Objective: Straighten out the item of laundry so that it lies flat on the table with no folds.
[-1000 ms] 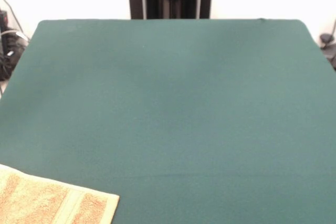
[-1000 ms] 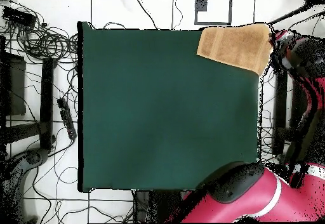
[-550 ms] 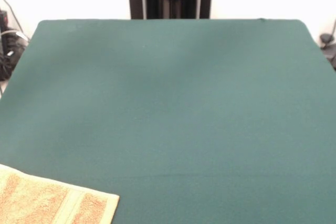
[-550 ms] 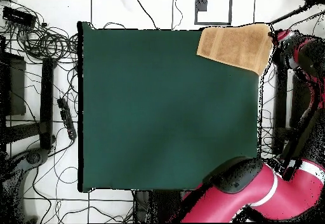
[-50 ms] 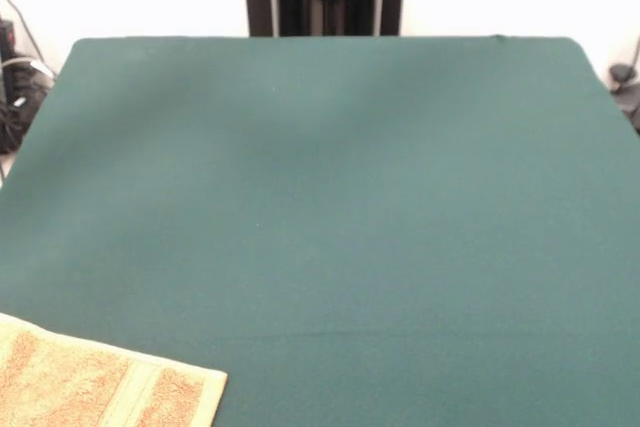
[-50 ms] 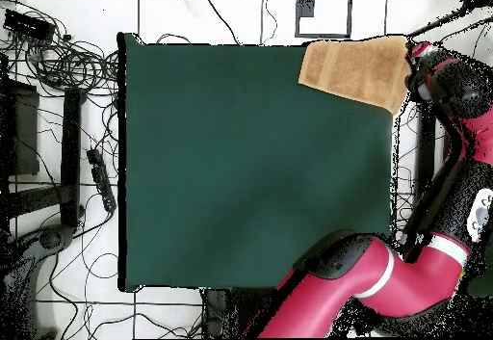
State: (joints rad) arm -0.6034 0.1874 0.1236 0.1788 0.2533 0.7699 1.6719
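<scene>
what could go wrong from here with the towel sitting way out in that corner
1. The towel lies at the corner of the table, and in the overhead view its edge seems to reach past the table's edges. A pull outward could drag it off.
2. The arm's end sits off the table beside that corner, and the gripper's state cannot be made out, so a grasp may miss the cloth.
3. The front view cuts off most of the towel, so folds may go unseen.

Open green table (image 5: pixel 330 197) throughout; only the towel (image 6: pixel 354 70) flat at one corner.
</scene>
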